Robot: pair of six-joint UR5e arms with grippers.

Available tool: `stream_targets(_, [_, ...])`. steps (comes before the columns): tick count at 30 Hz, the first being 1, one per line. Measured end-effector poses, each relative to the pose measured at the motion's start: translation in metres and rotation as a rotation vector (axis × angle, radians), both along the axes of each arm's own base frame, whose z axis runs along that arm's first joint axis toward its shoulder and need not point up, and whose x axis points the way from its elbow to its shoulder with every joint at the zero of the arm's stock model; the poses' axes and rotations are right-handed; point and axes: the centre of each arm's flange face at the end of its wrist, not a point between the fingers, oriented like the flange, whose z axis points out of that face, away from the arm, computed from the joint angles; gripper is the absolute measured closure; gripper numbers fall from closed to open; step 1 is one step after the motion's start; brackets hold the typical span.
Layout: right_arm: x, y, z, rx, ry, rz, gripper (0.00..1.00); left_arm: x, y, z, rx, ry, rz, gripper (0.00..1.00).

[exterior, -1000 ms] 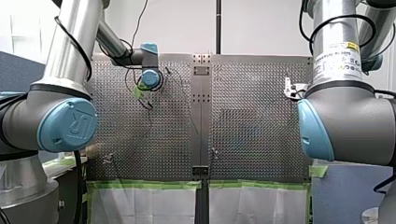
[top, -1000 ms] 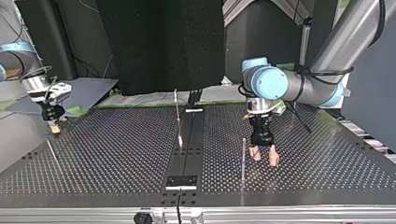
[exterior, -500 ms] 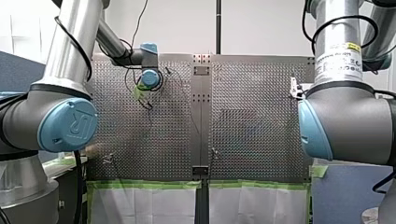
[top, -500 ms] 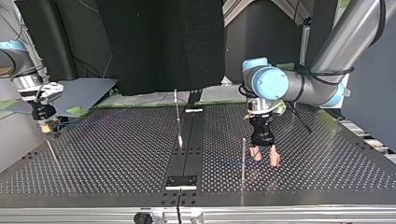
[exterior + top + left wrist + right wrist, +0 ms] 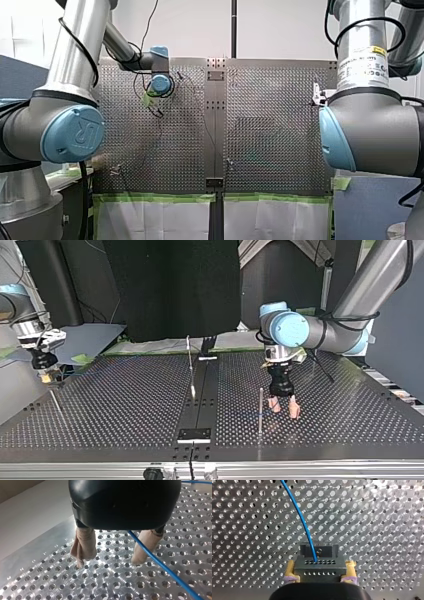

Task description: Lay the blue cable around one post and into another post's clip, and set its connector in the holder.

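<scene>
Jaws of my left gripper (image 5: 111,558) stand apart, its 2 beige-padded fingers (image 5: 83,547) close over the perforated table (image 5: 105,587). The blue cable (image 5: 160,565) runs loose between them, nearer 1 pad. My right gripper (image 5: 320,572) is clamped on the dark connector (image 5: 319,565), with yellow pads on both sides. The cable leaves the connector's face, and a dark bracket (image 5: 329,548) sits just ahead. A thin post (image 5: 260,407) stands beside my left gripper in the top view.

Front view: high behind the near edge of the perforated worktop (image 5: 270,125), facing far. Top view: low beyond the far edge, facing back; both take in the whole worktop. Wrist views: close above its holes, looking along the left gripper (image 5: 109,561) and the right gripper (image 5: 320,576).
</scene>
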Motion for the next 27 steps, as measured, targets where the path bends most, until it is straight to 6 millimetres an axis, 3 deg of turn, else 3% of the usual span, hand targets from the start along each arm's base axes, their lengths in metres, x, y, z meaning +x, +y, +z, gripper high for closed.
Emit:
stream_targets(7, [-0.001,-0.008,-0.012,0.003,0.004,-0.002,1.00,0.000,0.000,0.000,0.000,0.000,0.000,0.02])
stream_targets(27, [0.005,-0.014,-0.007,-0.026,0.001,-0.003,1.00,0.000,-0.001,0.000,0.000,0.000,-0.002,0.02])
